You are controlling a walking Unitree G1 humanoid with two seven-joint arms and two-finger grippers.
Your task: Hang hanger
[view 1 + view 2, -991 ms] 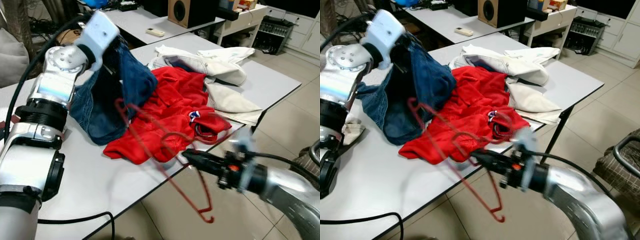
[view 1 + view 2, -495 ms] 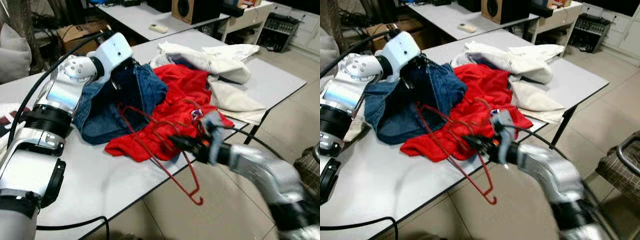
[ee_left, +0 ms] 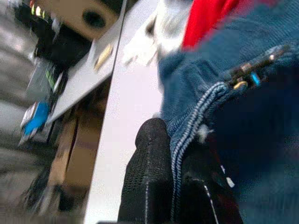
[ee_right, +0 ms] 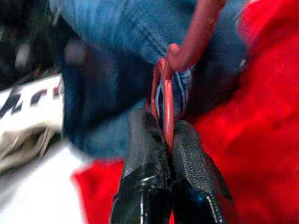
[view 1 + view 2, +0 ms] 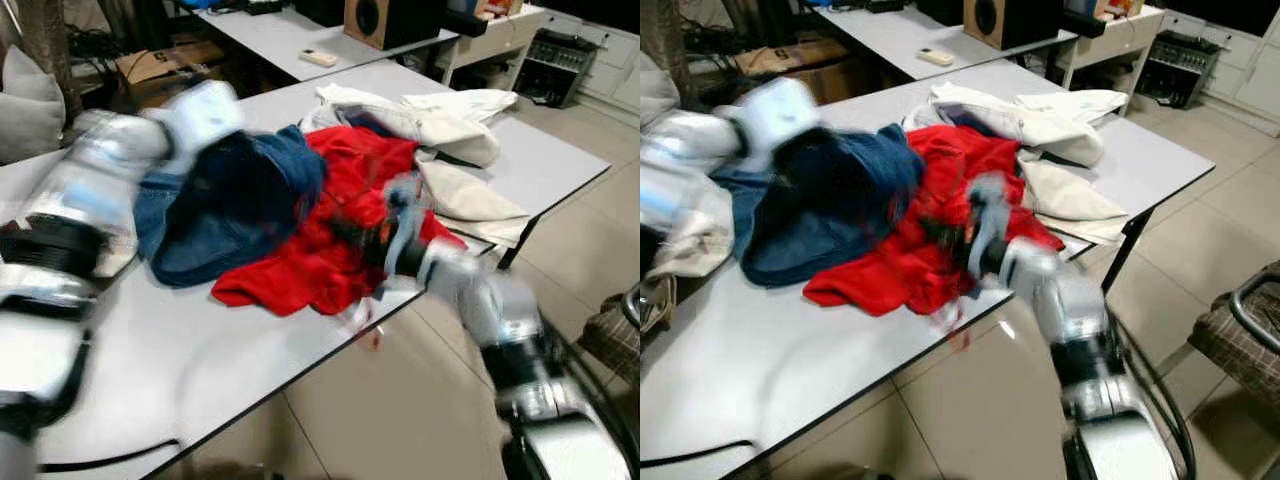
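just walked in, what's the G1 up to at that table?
It is working a red hanger into denim jeans on the white table. The right gripper is shut on the hanger's wire and holds it against the denim; the left gripper pinches a seamed edge of the jeans. A red garment and cream clothes lie beside them. Both arms are motion-blurred in the head views.

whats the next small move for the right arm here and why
Probably ease the red hanger on into the denim opening. The right gripper is shut on its wire right at the blue jeans, whose edge the left gripper pinches.
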